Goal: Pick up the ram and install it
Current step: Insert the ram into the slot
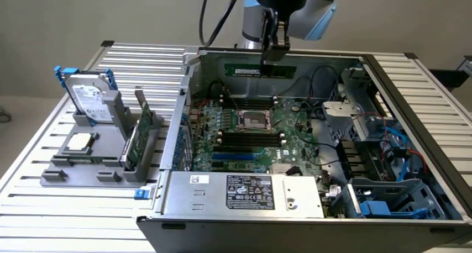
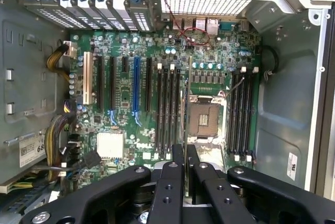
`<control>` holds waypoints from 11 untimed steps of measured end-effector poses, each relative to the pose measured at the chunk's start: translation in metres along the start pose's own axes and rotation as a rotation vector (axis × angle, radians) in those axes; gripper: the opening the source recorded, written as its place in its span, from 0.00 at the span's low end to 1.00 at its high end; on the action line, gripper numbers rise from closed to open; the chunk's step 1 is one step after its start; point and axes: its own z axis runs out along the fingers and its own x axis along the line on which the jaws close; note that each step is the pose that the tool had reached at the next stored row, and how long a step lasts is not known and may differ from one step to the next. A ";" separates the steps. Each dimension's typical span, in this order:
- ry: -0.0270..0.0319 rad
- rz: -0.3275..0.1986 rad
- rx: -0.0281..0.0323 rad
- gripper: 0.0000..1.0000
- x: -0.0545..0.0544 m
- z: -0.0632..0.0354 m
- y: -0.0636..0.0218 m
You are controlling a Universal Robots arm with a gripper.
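My gripper [image 1: 271, 59] hangs over the far side of the open computer case [image 1: 169, 148], shut on the ram [image 1: 247, 71]. The ram is a long thin green stick held level, above the motherboard [image 1: 295, 132]. In the wrist view the ram [image 2: 187, 103] shows edge-on as a thin line running out from between the black fingers [image 2: 178, 153] of the gripper [image 2: 185, 150]. It lies between the bank of black memory slots [image 2: 168, 109] and the bare CPU socket [image 2: 205, 116]. A second bank of slots [image 2: 239, 114] sits on the socket's other side.
On the exterior view's left a grey holder [image 1: 55, 175] carries a silver hard drive with blue handles [image 1: 92, 98], a broad green card [image 1: 140, 134] and a CPU [image 1: 79, 142]. The power supply [image 1: 244, 192], a blue drive cage [image 1: 383, 206] and cables [image 1: 402, 148] crowd the case.
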 end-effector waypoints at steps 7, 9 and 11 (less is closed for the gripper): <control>-0.0064 0.000 0.0002 0.14 0.012 0.0127 -0.0003; -0.0065 0.000 0.0002 0.14 0.013 0.0163 -0.0004; -0.0065 0.000 0.0002 0.14 0.013 0.0200 -0.0005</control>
